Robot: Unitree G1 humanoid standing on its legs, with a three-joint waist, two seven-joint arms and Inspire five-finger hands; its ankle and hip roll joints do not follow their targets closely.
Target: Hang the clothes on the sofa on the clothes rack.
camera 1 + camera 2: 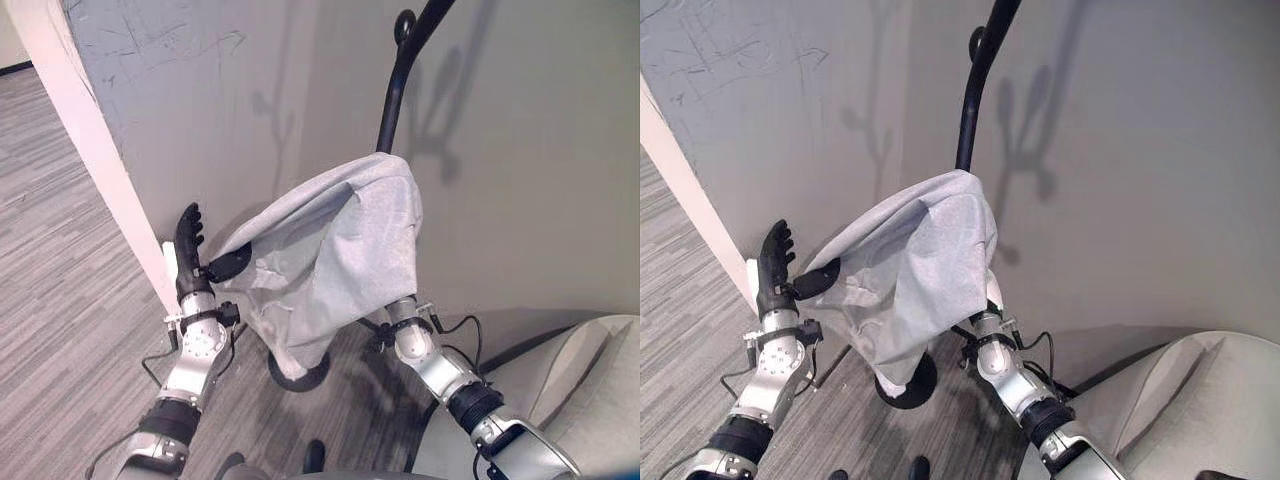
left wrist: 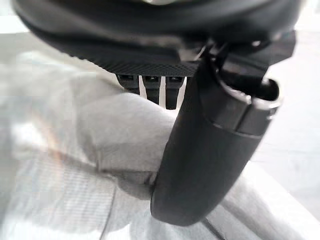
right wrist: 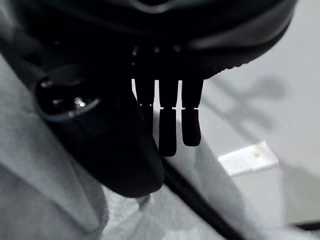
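Observation:
A light grey garment [image 1: 330,250] is draped over a black clothes rack [image 1: 395,90], hanging down toward its round base [image 1: 300,375]. My left hand [image 1: 190,260] is at the garment's left edge, open. Its fingers point forward and its thumb [image 2: 200,160] presses on the cloth. My right arm reaches up under the garment from the lower right, and the cloth covers the hand in the eye views. In the right wrist view my right hand [image 3: 167,130] has straight fingers lying against the grey cloth [image 3: 45,190], holding it.
The rack stands close to a grey wall [image 1: 520,150]. A white corner post [image 1: 90,130] rises on the left. A pale sofa [image 1: 590,390] fills the lower right. Grey plank floor [image 1: 60,300] spreads to the left.

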